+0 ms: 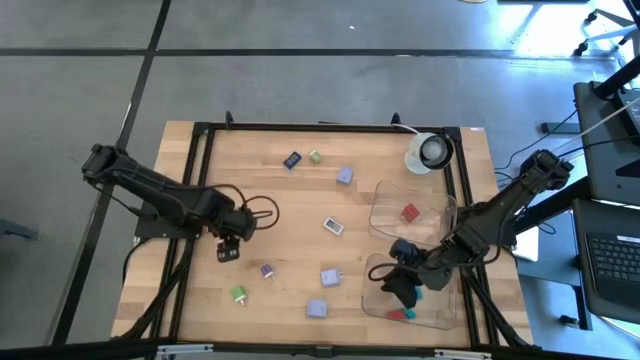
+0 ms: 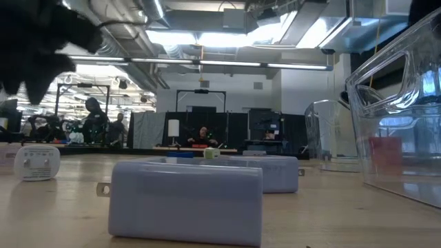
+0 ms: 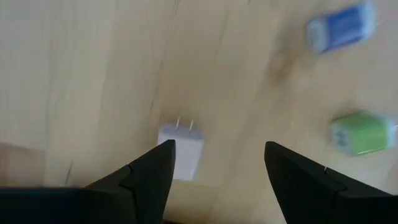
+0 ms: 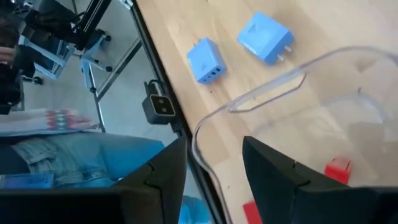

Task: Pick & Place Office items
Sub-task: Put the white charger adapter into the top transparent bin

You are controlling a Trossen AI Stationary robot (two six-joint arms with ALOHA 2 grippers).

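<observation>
The office items are small blocky plug pieces scattered on the wooden table. My left gripper [image 1: 229, 236] [image 3: 219, 146] is open just above a white piece [image 3: 180, 151] [image 1: 226, 255], which lies flat under one fingertip. Nearby lie a blue piece [image 3: 342, 26] and a green piece [image 3: 364, 134]. My right gripper [image 1: 400, 287] [image 4: 213, 142] is open and empty over the near clear tray [image 1: 440, 322], whose rim [image 4: 267, 93] lies well below its fingers. Red pieces [image 4: 337, 168] lie inside this tray. Another red piece [image 1: 410, 212] lies in the far tray [image 1: 385, 200].
Loose on the table are blue [image 1: 291, 160], green [image 1: 315, 157], lavender [image 1: 345, 175], white [image 1: 333, 227], purple [image 1: 267, 270], green [image 1: 239, 293], blue [image 1: 330, 277] and lavender [image 1: 317, 309] pieces. A white tape roll [image 1: 430, 152] sits at the far right corner. A person's jeans [image 4: 68, 155] show beyond the table's edge.
</observation>
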